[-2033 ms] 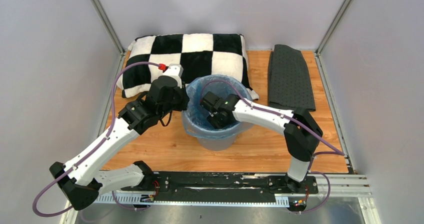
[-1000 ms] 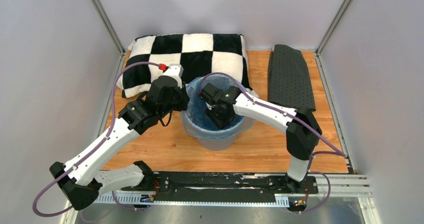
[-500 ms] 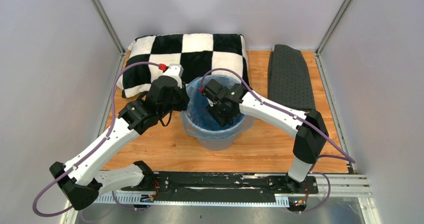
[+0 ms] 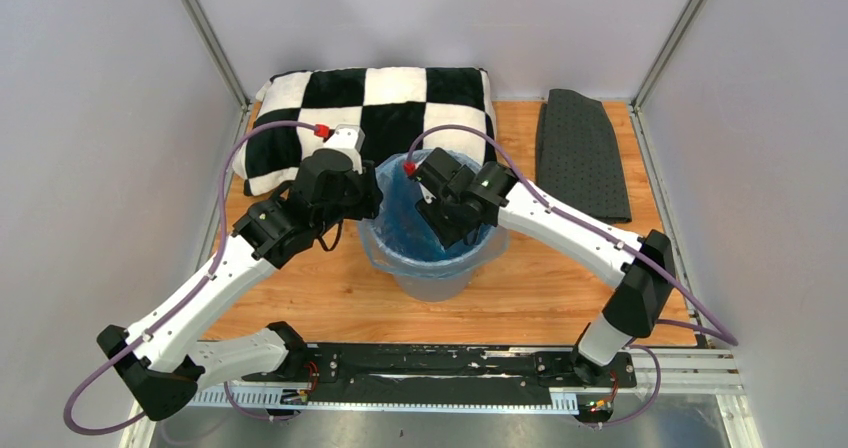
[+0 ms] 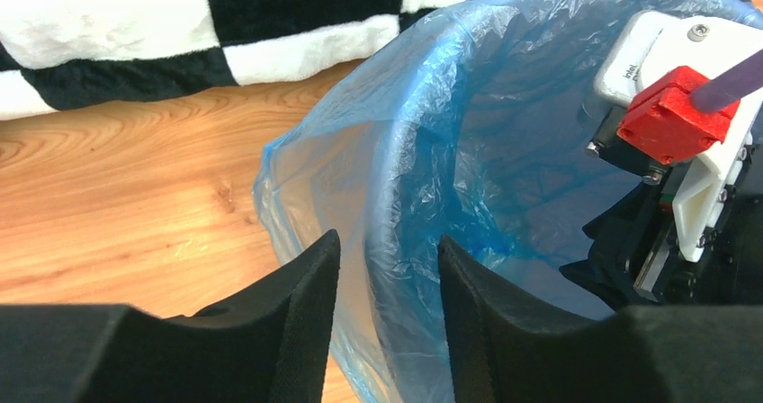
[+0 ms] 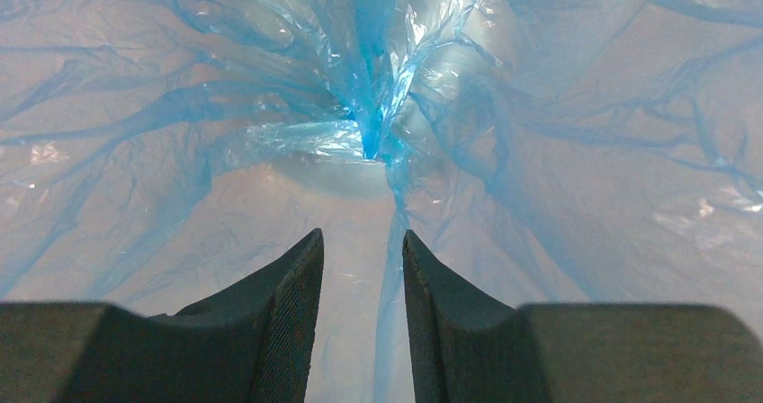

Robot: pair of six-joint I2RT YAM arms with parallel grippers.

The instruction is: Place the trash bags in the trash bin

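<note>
The light-grey trash bin [image 4: 432, 282] stands mid-table. The light-blue trash bag [image 4: 408, 236] lines it, its edge folded over the rim. My left gripper [image 4: 367, 211] is at the bin's left rim. In the left wrist view it [image 5: 389, 237] is open and straddles the bag-covered rim [image 5: 396, 178], one finger outside, one inside. My right gripper [image 4: 452, 236] reaches down inside the bin. In the right wrist view it [image 6: 362, 233] is open above the bag's gathered bottom [image 6: 369, 124], with a thin blue fold running between the fingers.
A black-and-white checkered pillow [image 4: 370, 98] lies just behind the bin, touching its back. A dark grey dotted mat [image 4: 580, 153] lies at the back right. Grey walls and metal posts close in the wooden table [image 4: 300, 288].
My right arm has swung its elbow out to the right and its wrist has moved back over the bin, so the gripper sits higher in the bag. The left arm has barely shifted.
</note>
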